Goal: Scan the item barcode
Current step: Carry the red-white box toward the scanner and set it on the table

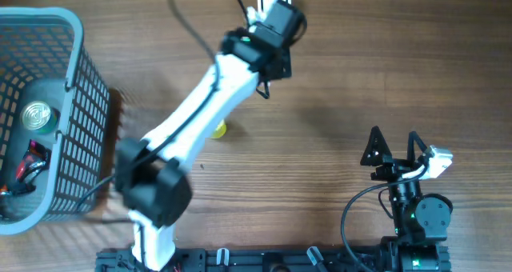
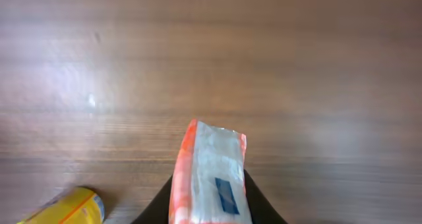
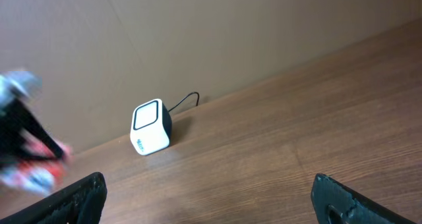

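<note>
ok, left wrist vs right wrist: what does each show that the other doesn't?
Left wrist only: the orange-edged packet close up, clamped in the left gripper, and a yellow container on the wooden table. Right wrist only: the white barcode scanner with its black cable, the wall, and the open right gripper. Both: the table; a blurred red-white shape at the right wrist view's left edge may be the packet.

no legible text, scanner [image 3: 151, 127] logo too blurred
</note>
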Action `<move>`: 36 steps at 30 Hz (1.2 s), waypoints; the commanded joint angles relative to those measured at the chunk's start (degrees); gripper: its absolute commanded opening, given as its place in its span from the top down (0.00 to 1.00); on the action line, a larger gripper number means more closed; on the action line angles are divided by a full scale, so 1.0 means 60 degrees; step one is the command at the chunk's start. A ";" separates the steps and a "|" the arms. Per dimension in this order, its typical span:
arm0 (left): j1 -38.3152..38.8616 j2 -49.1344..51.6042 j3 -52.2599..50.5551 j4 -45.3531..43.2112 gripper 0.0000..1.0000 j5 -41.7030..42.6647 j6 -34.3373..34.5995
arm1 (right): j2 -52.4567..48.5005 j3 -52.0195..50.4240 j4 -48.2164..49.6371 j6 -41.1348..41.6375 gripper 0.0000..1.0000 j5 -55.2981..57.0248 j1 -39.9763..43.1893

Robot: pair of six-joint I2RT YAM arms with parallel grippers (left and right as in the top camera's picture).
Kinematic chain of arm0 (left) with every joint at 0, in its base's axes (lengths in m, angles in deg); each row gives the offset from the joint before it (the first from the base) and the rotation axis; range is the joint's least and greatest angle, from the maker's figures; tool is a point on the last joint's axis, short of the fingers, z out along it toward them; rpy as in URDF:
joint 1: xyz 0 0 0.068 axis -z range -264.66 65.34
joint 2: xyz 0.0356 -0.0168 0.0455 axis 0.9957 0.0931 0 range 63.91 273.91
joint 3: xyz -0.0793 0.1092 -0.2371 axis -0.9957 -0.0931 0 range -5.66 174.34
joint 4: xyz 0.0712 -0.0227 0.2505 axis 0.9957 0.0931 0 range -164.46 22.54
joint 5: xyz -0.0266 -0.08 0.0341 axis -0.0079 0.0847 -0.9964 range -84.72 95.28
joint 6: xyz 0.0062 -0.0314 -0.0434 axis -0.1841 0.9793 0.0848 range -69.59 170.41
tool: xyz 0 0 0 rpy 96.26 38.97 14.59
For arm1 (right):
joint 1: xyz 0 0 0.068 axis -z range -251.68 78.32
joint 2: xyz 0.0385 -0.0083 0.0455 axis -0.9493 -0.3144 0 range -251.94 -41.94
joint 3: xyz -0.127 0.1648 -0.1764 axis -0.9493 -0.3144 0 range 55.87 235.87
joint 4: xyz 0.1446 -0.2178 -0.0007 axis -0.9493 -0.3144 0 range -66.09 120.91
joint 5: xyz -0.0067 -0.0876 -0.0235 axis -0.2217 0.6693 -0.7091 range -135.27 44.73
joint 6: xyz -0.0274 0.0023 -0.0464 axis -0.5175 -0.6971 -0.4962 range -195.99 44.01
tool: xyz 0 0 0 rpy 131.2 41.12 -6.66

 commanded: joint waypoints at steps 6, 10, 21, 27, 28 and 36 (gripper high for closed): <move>-0.0011 0.1031 -0.1428 0.0007 0.74 -0.0590 -0.0160 | 0.0036 -0.0011 0.0022 -0.0175 0.00 -0.0091 -0.0033; 0.0007 0.1031 -0.2488 -0.0812 0.76 0.0521 -0.0058 | 0.0036 -0.0011 0.0022 -0.0175 0.00 -0.0091 -0.0033; -0.0018 -0.2572 -0.0423 0.0244 0.00 0.0069 -0.0801 | 0.0036 -0.0011 0.0022 -0.0175 0.00 -0.0091 -0.0033; -0.3093 -0.6142 0.2375 0.0215 0.00 -0.1708 -0.1053 | 0.0036 -0.0011 0.0022 -0.0175 0.00 -0.0091 -0.0033; -0.4233 -0.6346 0.2375 0.0474 0.00 -0.1701 -0.0674 | 0.0036 -0.0011 0.0022 -0.0171 0.00 -0.0091 -0.0033; -1.1701 -0.4408 0.2353 0.4397 0.00 -0.0758 0.3636 | 0.0036 -0.0011 0.0022 -0.0175 0.00 -0.0091 -0.0033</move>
